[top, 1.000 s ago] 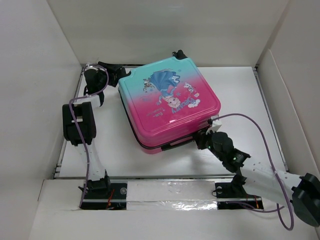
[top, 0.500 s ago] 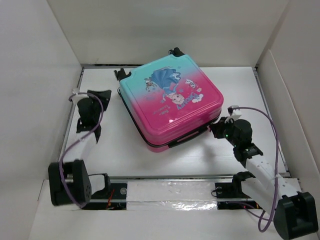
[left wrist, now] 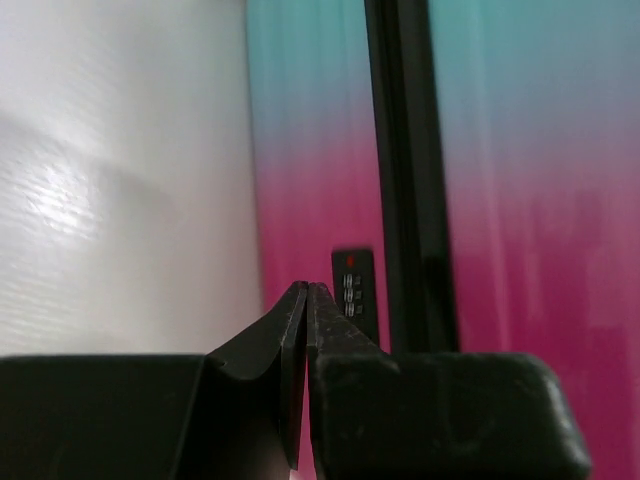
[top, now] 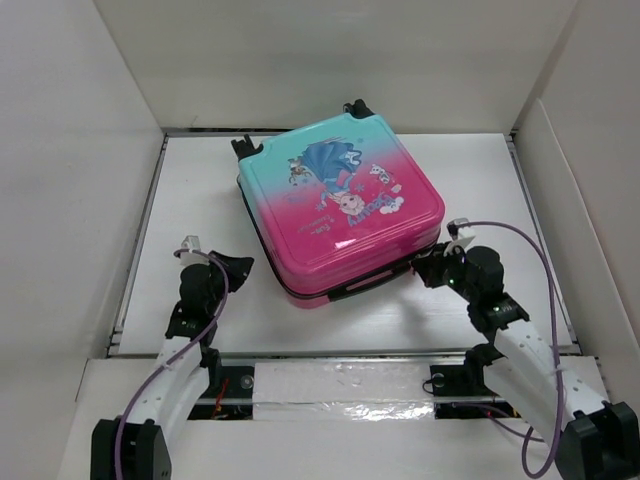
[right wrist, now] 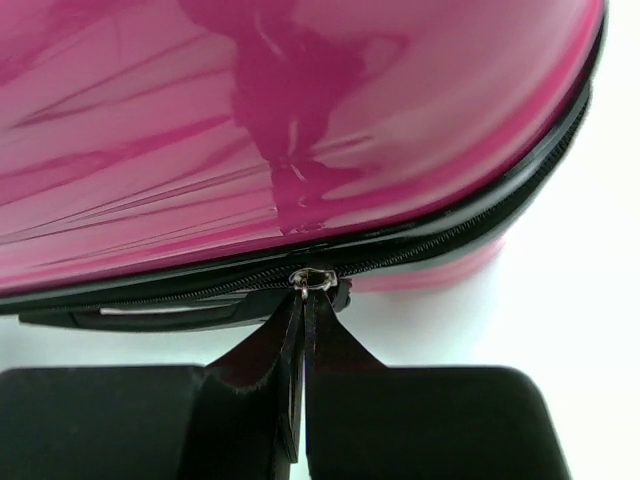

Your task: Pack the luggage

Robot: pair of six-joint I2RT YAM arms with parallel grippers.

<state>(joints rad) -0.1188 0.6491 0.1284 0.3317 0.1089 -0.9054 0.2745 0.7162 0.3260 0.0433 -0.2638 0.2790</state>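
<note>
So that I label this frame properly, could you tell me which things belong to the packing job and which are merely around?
Job: luggage, zipper pull, right gripper pinching it, left gripper shut, empty.
Merely around: table, white walls.

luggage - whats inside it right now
The luggage lies closed; only its printed outside and the zipper pull pinched by the right hand show. Whatever is inside is covered.

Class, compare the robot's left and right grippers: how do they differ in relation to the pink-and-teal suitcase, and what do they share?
The left gripper stands clear of the pink-and-teal hard-shell suitcase; the right gripper is against its near edge. The left gripper's tips pinch nothing; the right gripper's meet at the silver metal zip pull. Both are black and shut.
</note>
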